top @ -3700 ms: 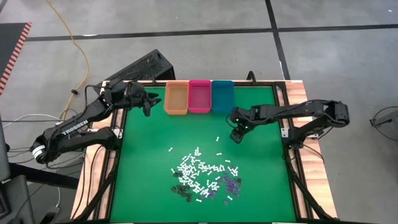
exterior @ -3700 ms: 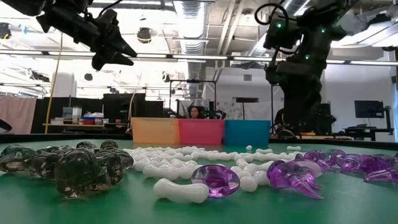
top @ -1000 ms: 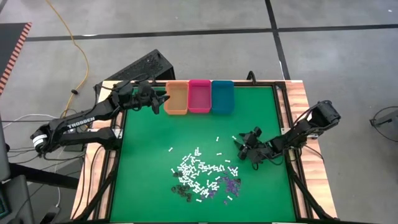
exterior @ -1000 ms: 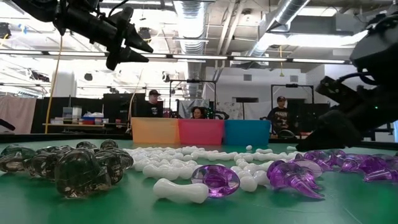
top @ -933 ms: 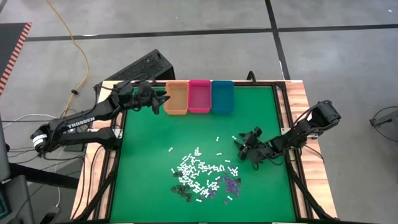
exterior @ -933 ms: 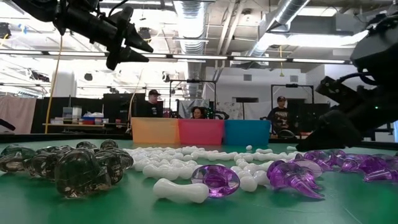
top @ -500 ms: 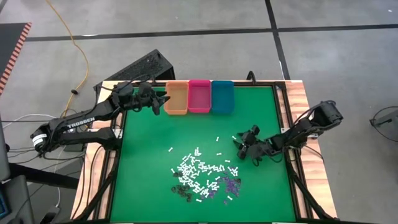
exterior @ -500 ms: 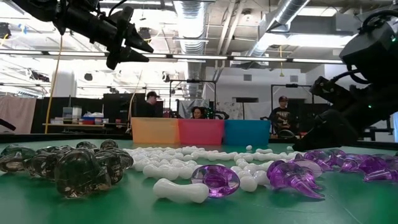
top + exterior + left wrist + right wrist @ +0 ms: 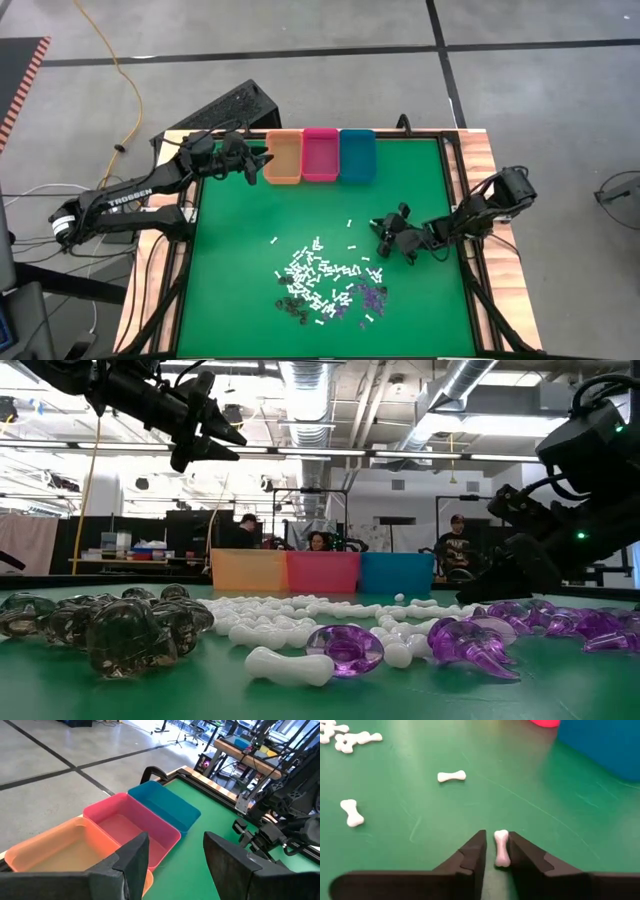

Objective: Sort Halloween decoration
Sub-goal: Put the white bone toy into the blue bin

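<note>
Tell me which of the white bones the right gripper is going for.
The lone white bone lying between the right gripper's two dark fingers, apart from the main pile. The other loose bones lie farther out on the green mat.

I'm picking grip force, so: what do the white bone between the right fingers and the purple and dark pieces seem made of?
White bone: opaque matte plastic by its look, with a smooth moulded shape. Purple pieces: translucent glossy plastic; light passes through them. Dark pieces: smoky, see-through glossy plastic with bright highlights. All look rigid, though that is a guess.

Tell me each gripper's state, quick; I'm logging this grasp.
Left gripper: open, empty, beside the orange bin.
Right gripper: closing around a white bone.
</note>
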{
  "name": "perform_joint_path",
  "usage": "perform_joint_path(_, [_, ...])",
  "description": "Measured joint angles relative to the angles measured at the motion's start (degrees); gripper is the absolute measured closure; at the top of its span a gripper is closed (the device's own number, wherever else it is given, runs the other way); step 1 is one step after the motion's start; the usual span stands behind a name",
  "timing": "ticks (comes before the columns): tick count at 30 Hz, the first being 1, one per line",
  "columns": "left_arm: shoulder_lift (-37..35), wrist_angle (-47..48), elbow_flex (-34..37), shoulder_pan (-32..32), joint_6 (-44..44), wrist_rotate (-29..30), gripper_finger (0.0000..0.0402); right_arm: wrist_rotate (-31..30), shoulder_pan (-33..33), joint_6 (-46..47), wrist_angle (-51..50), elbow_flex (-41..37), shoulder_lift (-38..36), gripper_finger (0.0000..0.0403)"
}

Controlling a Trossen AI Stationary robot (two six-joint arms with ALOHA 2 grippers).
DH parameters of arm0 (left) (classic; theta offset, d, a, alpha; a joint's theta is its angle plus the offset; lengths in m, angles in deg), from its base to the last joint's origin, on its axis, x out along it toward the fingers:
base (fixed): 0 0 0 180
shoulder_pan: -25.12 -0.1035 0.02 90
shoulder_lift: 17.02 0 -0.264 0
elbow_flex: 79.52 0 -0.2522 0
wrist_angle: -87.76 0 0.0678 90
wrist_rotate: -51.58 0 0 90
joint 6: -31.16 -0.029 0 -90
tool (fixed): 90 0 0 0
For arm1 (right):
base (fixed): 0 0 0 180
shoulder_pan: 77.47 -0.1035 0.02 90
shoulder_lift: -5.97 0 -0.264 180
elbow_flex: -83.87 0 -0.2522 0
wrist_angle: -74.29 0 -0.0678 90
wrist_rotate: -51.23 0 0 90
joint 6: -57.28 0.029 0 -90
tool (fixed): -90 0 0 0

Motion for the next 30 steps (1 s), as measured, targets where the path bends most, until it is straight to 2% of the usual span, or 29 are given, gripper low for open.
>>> perform_joint_path(7, [0.0,0.0,0.0,0.0,-0.1,0.0,0.0223,0.3,0.0,0.2,0.2,0.0,0.0,0.0345])
perform_joint_path(16, [0.0,0.0,0.0,0.0,-0.3,-0.2,0.0223,1.8,2.3,-2.8,0.1,-0.2,-5.2,0.0349])
perform_joint_path(22, [0.0,0.0,0.0,0.0,-0.3,-0.2,0.0223,1.6,6.1,-9.7,-0.5,0.6,-11.8,0.0355])
perform_joint_path(30, [0.0,0.0,0.0,0.0,-0.3,-0.3,0.0223,4.7,14.1,-22.0,0.1,5.5,-17.6,0.0372])
